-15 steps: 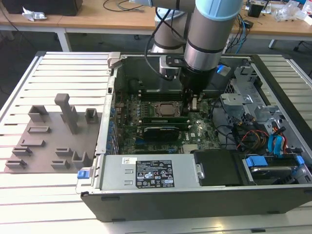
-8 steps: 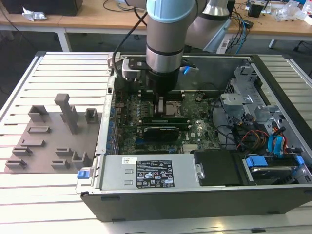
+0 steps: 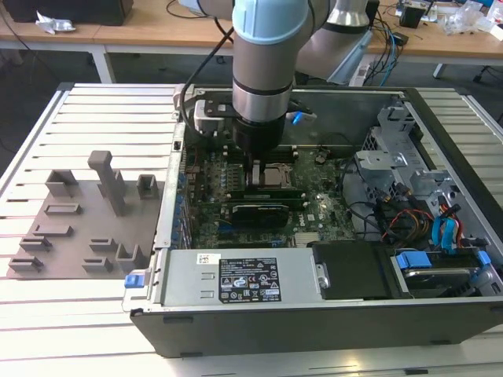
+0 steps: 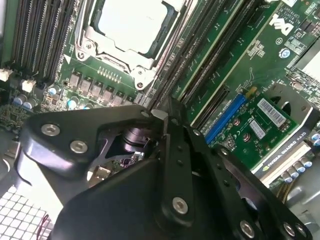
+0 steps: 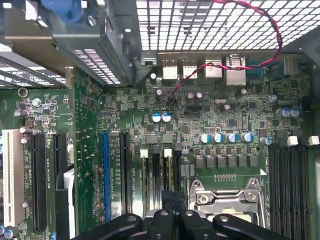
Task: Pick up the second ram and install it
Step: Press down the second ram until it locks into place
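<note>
Seen as a thin dark-green strip, second ram (image 3: 277, 189) standing on edge along the 6 o'clock edge of the CPU socket (image 3: 275, 174) in the exterior view, among the memory slots, with its 9 o'clock end directly under the end effector (image 3: 255, 166). Cannot tell whether touched or merely hovered over. End effector (image 4: 161, 116) lowered into the open computer case (image 3: 314, 314), tips pressed close together over the slot rows in both wrist views; cannot tell whether pinching the stick. Socket (image 5: 225, 197) just beside the tips (image 5: 169, 200). At 6 o'clock of the ram, a wide black card (image 3: 255, 212). At 9 o'clock of the case, grey holder blocks (image 3: 110, 181) standing on the slatted worktop (image 3: 78, 110).
</note>
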Robot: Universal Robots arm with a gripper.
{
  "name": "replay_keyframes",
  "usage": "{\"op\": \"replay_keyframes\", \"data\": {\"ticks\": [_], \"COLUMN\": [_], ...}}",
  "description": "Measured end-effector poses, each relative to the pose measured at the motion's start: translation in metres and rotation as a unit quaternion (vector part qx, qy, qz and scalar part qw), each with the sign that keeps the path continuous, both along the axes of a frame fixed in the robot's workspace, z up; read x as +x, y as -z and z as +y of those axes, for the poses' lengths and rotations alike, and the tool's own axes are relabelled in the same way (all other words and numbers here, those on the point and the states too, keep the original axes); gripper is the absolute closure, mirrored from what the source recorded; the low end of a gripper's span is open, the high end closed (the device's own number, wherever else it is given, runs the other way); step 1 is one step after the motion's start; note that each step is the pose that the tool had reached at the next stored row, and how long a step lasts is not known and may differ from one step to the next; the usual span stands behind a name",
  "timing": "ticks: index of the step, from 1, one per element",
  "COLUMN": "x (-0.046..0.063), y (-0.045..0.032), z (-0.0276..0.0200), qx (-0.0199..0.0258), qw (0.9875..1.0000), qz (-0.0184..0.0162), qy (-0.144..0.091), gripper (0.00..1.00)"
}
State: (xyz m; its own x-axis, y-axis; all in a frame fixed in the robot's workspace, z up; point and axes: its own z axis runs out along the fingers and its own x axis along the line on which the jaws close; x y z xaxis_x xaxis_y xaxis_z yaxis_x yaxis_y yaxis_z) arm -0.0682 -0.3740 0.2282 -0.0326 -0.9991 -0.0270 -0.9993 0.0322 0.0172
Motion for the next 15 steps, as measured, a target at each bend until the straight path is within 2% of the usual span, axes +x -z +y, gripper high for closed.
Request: {"op": "replay_keyframes", "data": {"ticks": [2,3,4,5,7,9,10,12,15], "x": [0.004,0.011,0.021,0.033,0.045,0.045,0.045,0.045,0.045], "y": [-0.0027,-0.0035,-0.0035,-0.0035,-0.0057,-0.0211,-0.0341,-0.0535,-0.0559], "z": [0.0002,0.0,0.0,0.0001,0.0014,0.0024,0.0027,0.003,0.003], "qx": [0.0007,0.0002,0.0002,0.0002,0.0001,0.0002,0.0002,0.0002,0.0002], "qw": [1.0,1.0,1.0,1.0,1.0,1.0,1.0,1.0,1.0], "qz": [-0.0005,0.0006,0.0026,0.0063,0.0084,0.0083,0.0084,0.0084,0.0084], "qy": [0.0,0.0,0.0,0.0,0.0,0.0,0.0,0.0,0.0], "gripper": [0.9,0.9,0.9,0.9,0.9,0.9,0.9,0.9,0.9]}}
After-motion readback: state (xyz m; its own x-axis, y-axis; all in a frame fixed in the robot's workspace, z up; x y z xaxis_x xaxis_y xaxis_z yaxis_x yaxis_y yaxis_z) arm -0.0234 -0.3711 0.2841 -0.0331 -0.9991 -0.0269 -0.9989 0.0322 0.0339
